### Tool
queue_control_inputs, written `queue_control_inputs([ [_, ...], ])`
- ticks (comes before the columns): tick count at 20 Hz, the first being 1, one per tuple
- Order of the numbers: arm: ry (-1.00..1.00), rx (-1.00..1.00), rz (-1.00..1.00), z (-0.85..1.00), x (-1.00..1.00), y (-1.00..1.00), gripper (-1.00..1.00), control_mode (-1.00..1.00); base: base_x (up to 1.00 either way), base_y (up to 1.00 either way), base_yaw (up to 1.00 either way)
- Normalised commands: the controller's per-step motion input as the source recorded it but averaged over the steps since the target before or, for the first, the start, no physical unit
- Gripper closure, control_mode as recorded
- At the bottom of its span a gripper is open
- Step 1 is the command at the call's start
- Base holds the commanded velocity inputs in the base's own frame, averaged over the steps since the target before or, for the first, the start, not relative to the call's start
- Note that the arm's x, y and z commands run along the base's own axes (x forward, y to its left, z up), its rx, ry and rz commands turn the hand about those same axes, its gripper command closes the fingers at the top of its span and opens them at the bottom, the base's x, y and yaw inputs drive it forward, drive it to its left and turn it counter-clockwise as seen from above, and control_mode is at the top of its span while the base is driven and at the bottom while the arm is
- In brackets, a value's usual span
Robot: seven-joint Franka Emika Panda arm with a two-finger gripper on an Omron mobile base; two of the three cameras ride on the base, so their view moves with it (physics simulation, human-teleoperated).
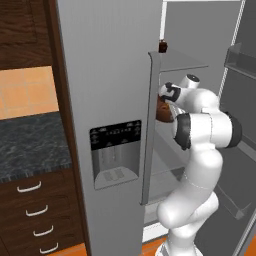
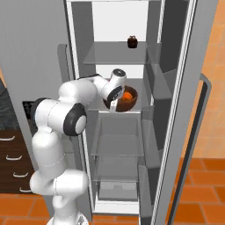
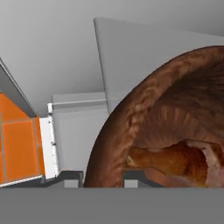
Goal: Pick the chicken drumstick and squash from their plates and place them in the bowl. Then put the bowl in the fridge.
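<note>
I have the fridge taking up most of my view: tall, grey steel, its right door swung wide with a long vertical handle, its left door shut and carrying the dispenser panel. Inside are pale walls and several glass shelves, stacked one above another. To the left I see dark wood drawers under a speckled black counter, an orange tiled wall behind it, and orange floor tiles below the open door. A small dark item sits on the upper shelf. The bowl is held at the front of the middle shelf, inside the fridge. The squash lies in it, and the chicken drumstick lies along its inner wall. The gripper sits at the bowl's near rim, its fingertips straddling that rim closely, narrow around the wood
</note>
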Motion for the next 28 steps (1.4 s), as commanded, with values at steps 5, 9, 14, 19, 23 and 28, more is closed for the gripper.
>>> queue_control_inputs([
  [5, -0.07, 0.01, 0.03, -0.32, 0.59, -0.06, 1.00, -1.00, 0.00, 0.00, 0.00],
  [9, -0.05, 0.00, 0.02, -0.37, 0.38, 0.00, 1.00, -1.00, 0.00, 0.00, 0.00],
  [14, -0.09, 0.00, 0.03, -0.37, 0.20, 0.00, -1.00, -1.00, 0.00, 0.00, 0.00],
  [19, -0.19, 0.00, 0.05, -0.27, -0.06, 0.02, -1.00, -1.00, 0.00, 0.00, 0.00],
  [23, -0.20, 0.00, 0.00, -0.11, -0.02, -0.02, -1.00, -1.00, 0.00, 0.00, 0.00],
  [28, -0.13, 0.02, 0.00, 0.34, -0.01, -0.01, -1.00, -1.00, 0.00, 0.00, 0.00],
])
